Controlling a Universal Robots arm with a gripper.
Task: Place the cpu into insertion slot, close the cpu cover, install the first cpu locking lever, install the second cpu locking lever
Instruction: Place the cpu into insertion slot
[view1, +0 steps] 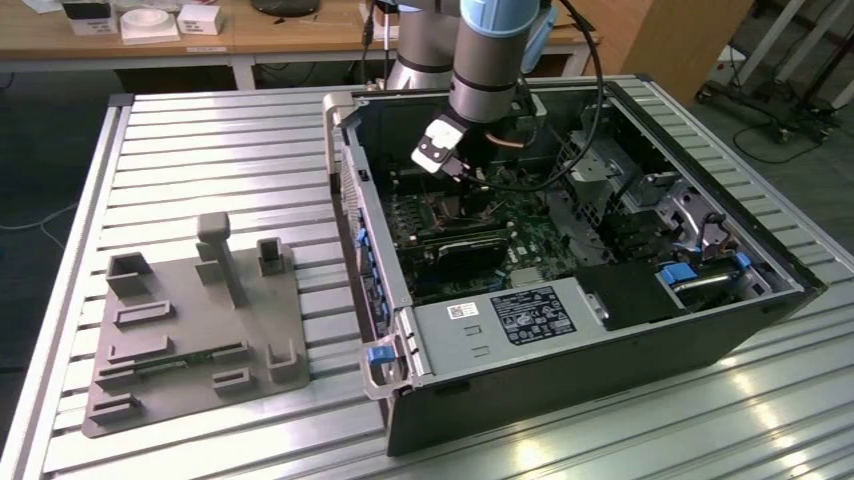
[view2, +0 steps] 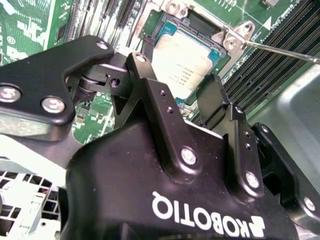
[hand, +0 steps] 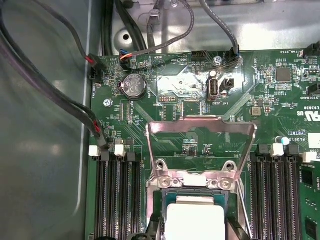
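Reaching in: the arm (view1: 487, 60) stands in the open side of the computer case (view1: 561, 395), which lies on the slatted tabletop (view1: 200, 130). The hand (view1: 467, 198) is low over the green motherboard (view1: 534, 240), toward the far end of the case.
Hand state: set directly over the cpu (view2: 187, 55); gripping or free, cannot tell.
Cpu: lies square in the insertion slot (hand: 192, 191), silvery top up.
Cpu cover (hand: 200, 122): swung open, tilted back from the slot on its hinge; green board shows through its window.
Lever: one thin metal lever (view2: 280, 50) angles out from the slot's corner over the memory slots.
Edges: memory slots (hand: 117, 200) flank the insertion slot closely on both sides. Black cables (hand: 50, 85) run along the grey case wall, well apart from the slot.
Room: the raised cover leaves the slot uncovered; the hand takes the space above it.
Exterior view gives: power supply box (view1: 507, 320) at the case's near end; grey fixture plate (view1: 200, 340) on the tabletop at the exterior view's left, apart from the case.
First wrist view gives: coin battery (hand: 134, 86) beyond the cover.
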